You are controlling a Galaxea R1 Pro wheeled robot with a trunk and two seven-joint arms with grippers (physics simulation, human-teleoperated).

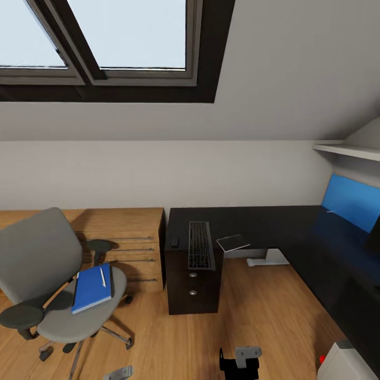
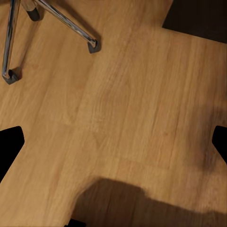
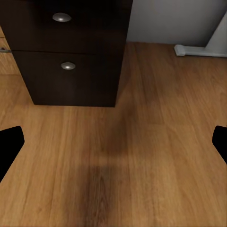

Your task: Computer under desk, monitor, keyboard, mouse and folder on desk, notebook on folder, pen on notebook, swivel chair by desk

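The swivel chair (image 1: 50,274) stands on the floor left of the desk (image 1: 274,224). On its seat lies the blue folder (image 1: 89,289) with the white pen (image 1: 103,276) on top. The keyboard (image 1: 199,245) rests lengthwise over the desk's drawer unit, and the small black mouse (image 1: 174,242) sits just left of it. To the keyboard's right, the grey notebook (image 1: 233,242) lies at the desk's front edge. At the desk's far right stands a plain blue panel. The pale computer (image 1: 345,364) sits low at the right. Both the left gripper (image 2: 113,144) and the right gripper (image 3: 113,144) hang open over bare floor.
A light wooden dresser (image 1: 132,237) stands against the wall behind the chair. The chair's chrome legs (image 2: 71,26) reach toward the left gripper. The drawer unit with silver knobs (image 3: 68,65) faces the right gripper. A white shelf (image 1: 348,151) juts out above the desk's right wing.
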